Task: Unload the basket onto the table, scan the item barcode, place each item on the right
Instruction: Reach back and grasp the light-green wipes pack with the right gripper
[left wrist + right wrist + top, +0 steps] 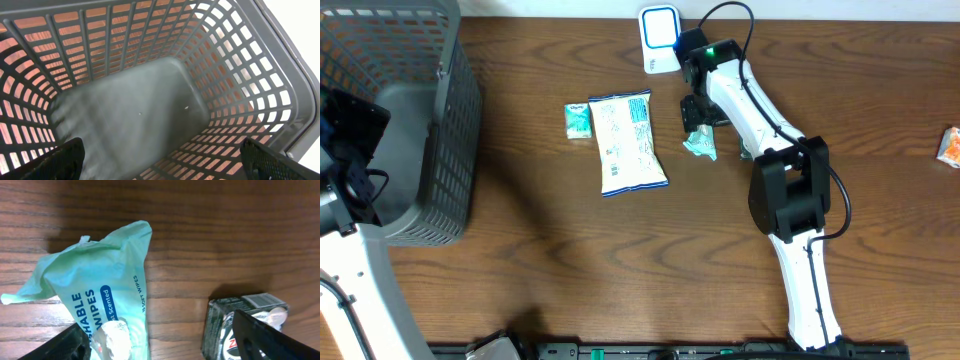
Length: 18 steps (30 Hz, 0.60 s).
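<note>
- Right pincer: fingers spread wide, gripping nothing, low over the counter, at about 5 o'clock from the scanner.
- Task item, as I read it, is the green wipes pack. It lies crumpled on the counter beside one finger. The scanner is near, at its 11 o'clock, on the counter's 12 o'clock edge.
- Second candidate is a small dark pack at the wipes' 3 o'clock in the wrist view. It sits apart from the wipes, beside the other finger, with a logo and lettering showing.
- The arm hides that spot from overhead, so I can't say for sure which pack is the target.
- Step in hand, my call: the grasp. The pincer straddles the gap between the two packs, so closing here likely pinches air or clips both. Centre on one pack first.
- The wipes pack is soft film. Grip across the narrow width on the fuller body, not the loose crimped tail, or it will fold and droop.
- No barcode shows on the wipes' upper face, so it is probably underneath. Plan a wrist roll to bring that face flat to the scanner window.
- Keep the fingers off the code and pull the wrinkles out of that patch.
- Lift clear before the short carry toward 11 o'clock, and don't nudge the scanner.
- Left pincer: wide open, empty, above the grey basket at the counter's 9 o'clock. Not in the way.
- Snack bag and small teal packet lie at the wipes' 9 o'clock, clear of the path.
</note>
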{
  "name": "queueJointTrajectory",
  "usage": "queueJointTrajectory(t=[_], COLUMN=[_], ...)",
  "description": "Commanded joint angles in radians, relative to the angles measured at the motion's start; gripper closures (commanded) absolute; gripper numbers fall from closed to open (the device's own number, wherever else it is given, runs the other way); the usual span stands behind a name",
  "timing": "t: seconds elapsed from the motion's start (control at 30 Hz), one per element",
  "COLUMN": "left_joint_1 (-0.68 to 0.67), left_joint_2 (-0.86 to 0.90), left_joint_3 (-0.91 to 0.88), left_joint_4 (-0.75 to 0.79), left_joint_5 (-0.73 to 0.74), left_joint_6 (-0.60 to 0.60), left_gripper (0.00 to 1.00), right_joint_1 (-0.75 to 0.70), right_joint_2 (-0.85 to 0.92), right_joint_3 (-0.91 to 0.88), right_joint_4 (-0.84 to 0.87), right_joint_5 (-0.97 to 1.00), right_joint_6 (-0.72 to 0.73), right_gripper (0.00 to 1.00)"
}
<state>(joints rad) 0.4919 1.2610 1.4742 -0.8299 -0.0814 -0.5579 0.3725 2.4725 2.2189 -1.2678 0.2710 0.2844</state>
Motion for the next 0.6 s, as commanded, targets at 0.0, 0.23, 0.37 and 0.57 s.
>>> queueJointTrajectory(t=[0.0, 0.23, 0.37, 0.57], left_joint_1=[0.002, 0.002, 0.002, 0.002], left_joint_2=[0.004, 0.004, 0.004, 0.004], left_joint_3=[0.002, 0.002, 0.002, 0.002], left_joint_4=[0.0, 0.0, 0.0, 0.0], left_joint_5=[-0.009, -0.009, -0.009, -0.009], left_joint_6=[-0.009, -0.008, -0.008, -0.008], left_gripper=[0.02, 0.02, 0.02, 0.02], right_joint_1=[0.029, 0.094, 0.124, 0.142], right_joint_2=[-0.053, -0.052, -0.048, -0.048], right_joint_3=[0.008, 0.004, -0.009, -0.132], right_joint_4=[0.021, 0.071, 0.076, 0.138], right_joint_5=[0.034, 0.053, 0.11, 0.172], right_joint_6=[-0.04, -0.038, -0.01, 0.008], right_gripper=[0.17, 0.26, 0.32, 0.31])
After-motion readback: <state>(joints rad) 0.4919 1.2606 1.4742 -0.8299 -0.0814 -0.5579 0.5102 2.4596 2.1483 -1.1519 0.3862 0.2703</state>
